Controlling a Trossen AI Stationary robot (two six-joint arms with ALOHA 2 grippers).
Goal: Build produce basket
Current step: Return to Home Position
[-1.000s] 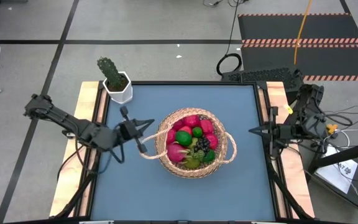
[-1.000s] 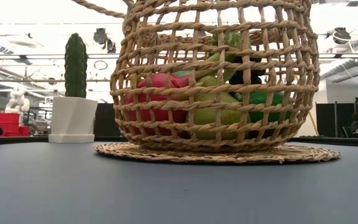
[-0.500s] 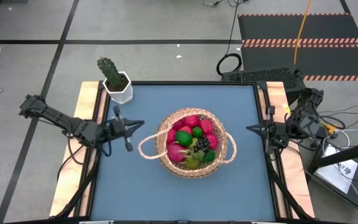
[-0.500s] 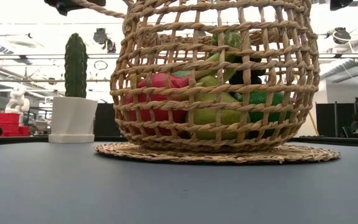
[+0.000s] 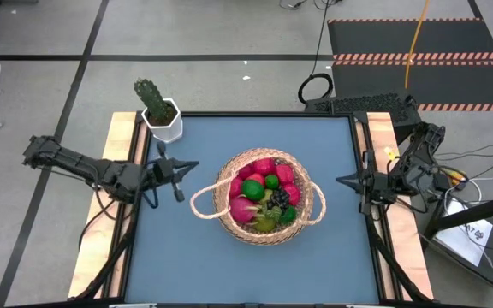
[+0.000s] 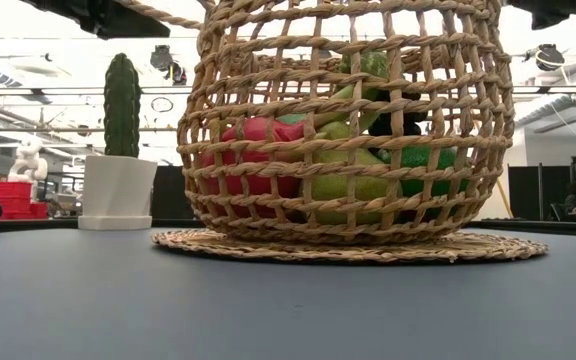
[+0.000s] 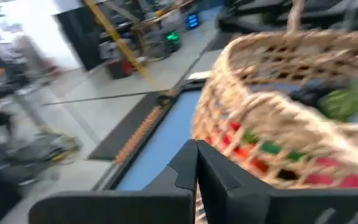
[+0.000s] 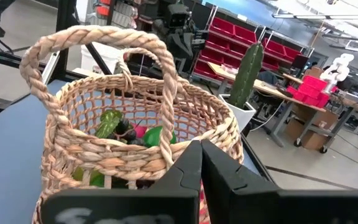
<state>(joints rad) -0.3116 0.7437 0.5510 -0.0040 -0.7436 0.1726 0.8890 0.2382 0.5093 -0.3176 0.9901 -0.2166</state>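
Left end effector (image 5: 191, 165), right end effector (image 5: 342, 180), closed.

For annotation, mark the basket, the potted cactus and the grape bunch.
basket (image 5: 307, 195), high view, right side of woven rim.
potted cactus (image 5: 151, 97), high view, green stem.
grape bunch (image 5: 274, 202), high view, middle of dark cluster.

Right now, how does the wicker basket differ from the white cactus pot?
The basket is tan open weave and far bigger; the pot is white, solid-walled and small. The basket sits mid-table, the pot at a corner on the left arm's side. The basket holds piled produce, the pot one cactus. Both stand upright on the table, clear of the left gripper and right gripper.
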